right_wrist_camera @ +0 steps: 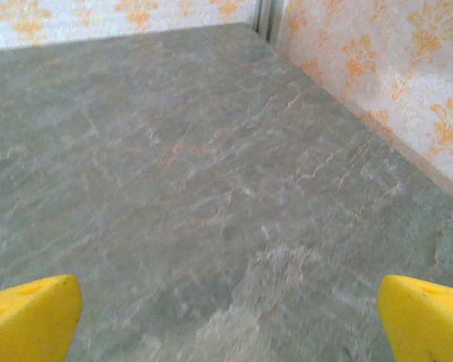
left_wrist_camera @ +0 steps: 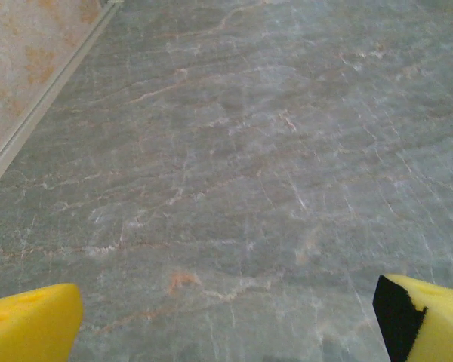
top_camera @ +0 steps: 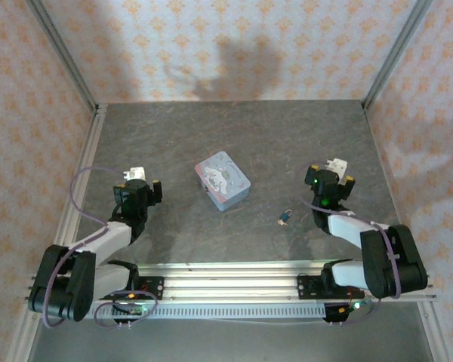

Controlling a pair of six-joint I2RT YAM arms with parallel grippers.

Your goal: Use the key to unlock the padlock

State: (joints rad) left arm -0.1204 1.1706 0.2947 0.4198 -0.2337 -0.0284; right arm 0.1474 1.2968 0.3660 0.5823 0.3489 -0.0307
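Padlock (top_camera: pixel 285 218) lies on the desk (top_camera: pixel 234 128), near the tin (top_camera: pixel 223 179), whose lid print is too small to read. Wrist views show bare stone between left fingers (left_wrist_camera: pixel 30 320) and right fingers (right_wrist_camera: pixel 30 317), both spread wide, grasping nothing.

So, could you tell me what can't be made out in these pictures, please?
Padlock, top view: too small to tell if locked.
Key, top view: too small to pick out.
Left tool and right tool, wrist views: fingers cut off by the bottom edge.
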